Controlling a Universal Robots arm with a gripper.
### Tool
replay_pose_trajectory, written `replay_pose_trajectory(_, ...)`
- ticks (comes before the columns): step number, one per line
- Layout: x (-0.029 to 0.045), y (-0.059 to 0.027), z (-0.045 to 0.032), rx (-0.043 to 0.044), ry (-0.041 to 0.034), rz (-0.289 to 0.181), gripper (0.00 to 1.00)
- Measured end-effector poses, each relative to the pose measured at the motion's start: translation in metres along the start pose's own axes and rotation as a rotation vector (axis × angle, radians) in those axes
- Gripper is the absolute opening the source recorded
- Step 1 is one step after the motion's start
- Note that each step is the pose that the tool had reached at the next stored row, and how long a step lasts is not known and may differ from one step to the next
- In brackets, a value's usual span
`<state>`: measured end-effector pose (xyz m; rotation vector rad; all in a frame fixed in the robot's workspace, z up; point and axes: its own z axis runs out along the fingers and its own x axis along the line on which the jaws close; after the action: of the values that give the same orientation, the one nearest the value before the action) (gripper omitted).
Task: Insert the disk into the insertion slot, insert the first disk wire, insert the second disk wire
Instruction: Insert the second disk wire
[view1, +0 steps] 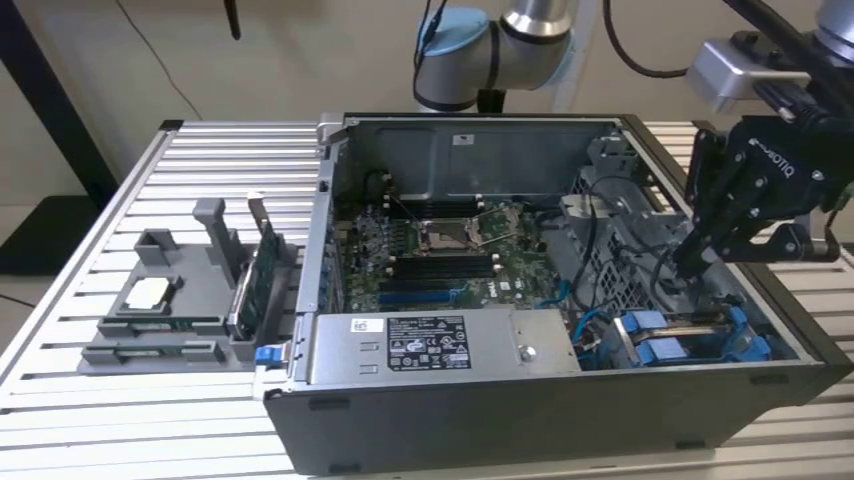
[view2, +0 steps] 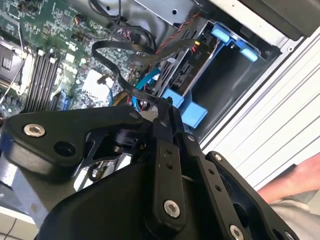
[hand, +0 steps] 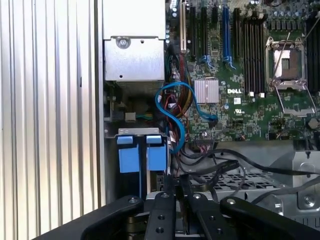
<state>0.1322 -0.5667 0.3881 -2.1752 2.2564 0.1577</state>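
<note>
The pincer (view1: 697, 262) hangs inside the open computer case (view1: 441, 420), clenched on a black disk wire (view2: 131, 86). The disk (view1: 694, 335) sits in the insertion slot (view1: 787, 345), at four o'clock in the exterior view.

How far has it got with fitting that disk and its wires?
Looks done: a blue carrier sits down in the drive bay, so the disk seems to be inserted. In hand: the tool appears to pinch a black wire just above that bay. Left: I can't see either wire plugged in yet.
</note>
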Motion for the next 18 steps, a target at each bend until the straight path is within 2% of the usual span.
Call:
replay_pose_trajectory(6,0.0023,0.001,0.0071,0.0287,-0.0009,-0.001,0.16)
replay_pose_trajectory(10,0.0034,0.0007,0.0124,0.0415,-0.0016,0.002,0.16)
replay_pose_trajectory(12,0.0037,0.0006,0.0143,0.0446,-0.0017,0.003,0.16)
replay_pose_trajectory(18,0.0048,0.0005,0.0163,0.0452,-0.002,0.009,0.16)
